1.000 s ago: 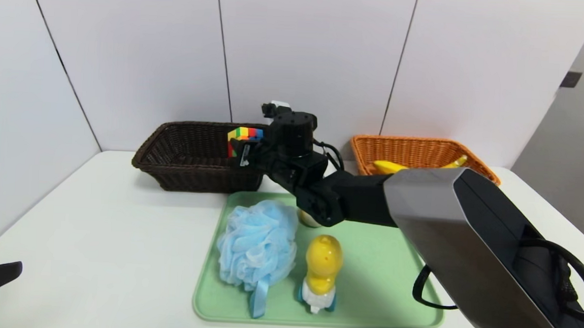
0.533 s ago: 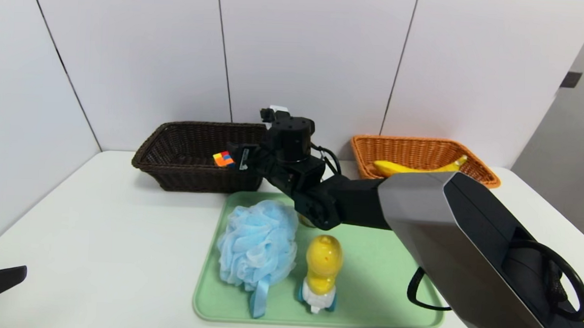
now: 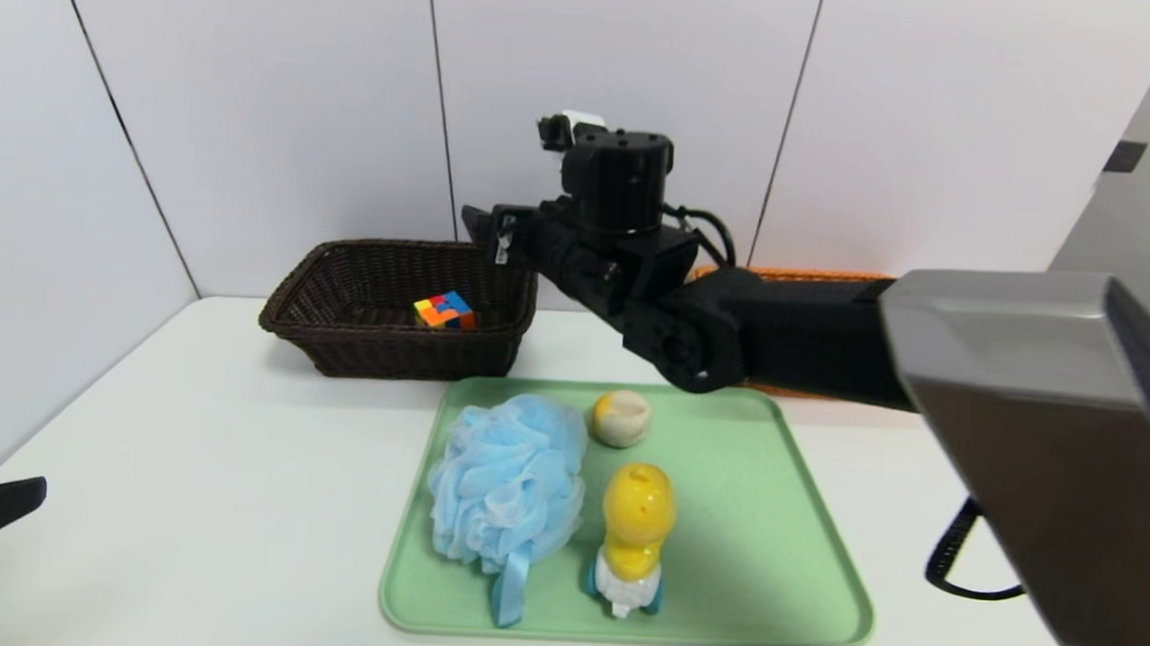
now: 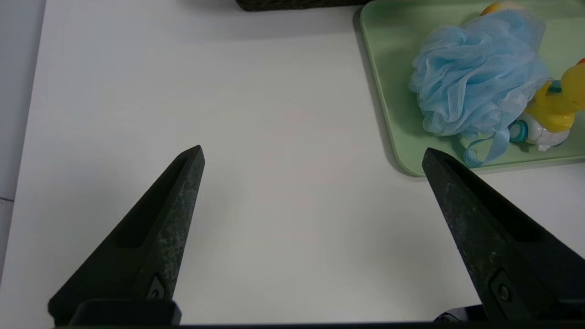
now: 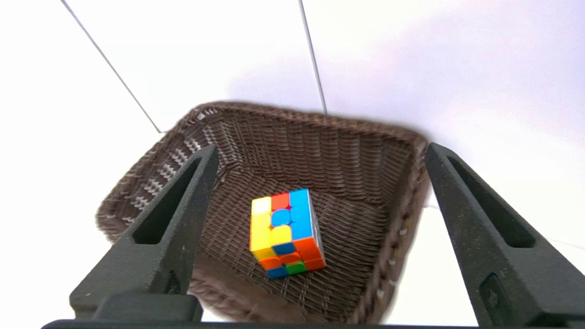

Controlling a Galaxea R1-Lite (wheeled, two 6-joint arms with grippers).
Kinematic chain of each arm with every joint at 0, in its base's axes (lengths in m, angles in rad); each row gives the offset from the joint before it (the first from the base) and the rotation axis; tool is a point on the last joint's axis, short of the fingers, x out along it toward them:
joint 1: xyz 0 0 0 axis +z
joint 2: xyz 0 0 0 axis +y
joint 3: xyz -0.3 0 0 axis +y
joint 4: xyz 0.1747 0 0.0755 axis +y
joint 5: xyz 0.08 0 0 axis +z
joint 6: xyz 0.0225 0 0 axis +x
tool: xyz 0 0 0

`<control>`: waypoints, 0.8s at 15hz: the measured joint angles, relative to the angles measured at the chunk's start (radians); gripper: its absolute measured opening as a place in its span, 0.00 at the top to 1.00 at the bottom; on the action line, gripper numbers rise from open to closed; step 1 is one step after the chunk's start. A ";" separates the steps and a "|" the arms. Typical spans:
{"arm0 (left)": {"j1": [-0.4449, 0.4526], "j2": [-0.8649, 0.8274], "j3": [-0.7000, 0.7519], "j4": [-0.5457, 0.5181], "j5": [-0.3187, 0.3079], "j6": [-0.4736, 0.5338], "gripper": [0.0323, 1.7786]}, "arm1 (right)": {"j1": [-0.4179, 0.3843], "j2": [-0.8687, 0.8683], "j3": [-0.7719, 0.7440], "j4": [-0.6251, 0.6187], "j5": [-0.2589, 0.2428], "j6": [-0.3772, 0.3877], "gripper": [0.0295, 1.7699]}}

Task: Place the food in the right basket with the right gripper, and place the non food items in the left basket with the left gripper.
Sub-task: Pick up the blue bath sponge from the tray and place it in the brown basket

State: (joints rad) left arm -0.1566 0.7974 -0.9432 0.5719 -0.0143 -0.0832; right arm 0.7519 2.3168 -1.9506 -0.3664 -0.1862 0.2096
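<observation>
Cube (image 3: 444,311) in left basket (image 3: 341,347), far left; tray (image 3: 778,565) near centre: sponge (image 3: 505,480) left, duck toy (image 3: 634,529) right, bun (image 3: 620,417) behind.

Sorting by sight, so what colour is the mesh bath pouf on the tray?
Light blue mesh bath pouf, clearest in the head view.

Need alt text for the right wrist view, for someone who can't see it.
The right gripper, fingers spread wide and holding nothing, hangs above a dark brown wicker basket. A multicoloured puzzle cube lies loose on the basket's woven floor, between the two black fingers as the camera sees them. White wall panels fill the background.
</observation>
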 joint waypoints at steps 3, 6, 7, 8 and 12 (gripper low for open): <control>0.000 0.015 0.004 -0.085 -0.010 0.028 0.05 | 0.002 -0.179 0.014 0.311 0.000 -0.029 0.09; -0.004 0.064 -0.021 -0.085 -0.058 0.022 0.05 | -0.019 -0.367 0.024 0.644 -0.004 -0.045 0.07; -0.006 0.092 -0.042 -0.074 -0.078 0.013 0.05 | -0.032 -0.423 0.038 0.752 -0.010 -0.031 0.07; -0.014 0.126 -0.067 -0.054 -0.090 0.002 0.05 | -0.048 -0.478 0.059 0.854 -0.015 -0.004 0.06; -0.135 0.313 -0.187 0.082 -0.074 -0.077 0.05 | -0.146 -0.694 0.275 1.176 -0.027 0.057 0.05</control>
State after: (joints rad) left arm -0.2915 1.1106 -1.1300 0.6543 -0.0885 -0.1602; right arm 0.6062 1.6230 -1.6760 0.8096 -0.2134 0.2668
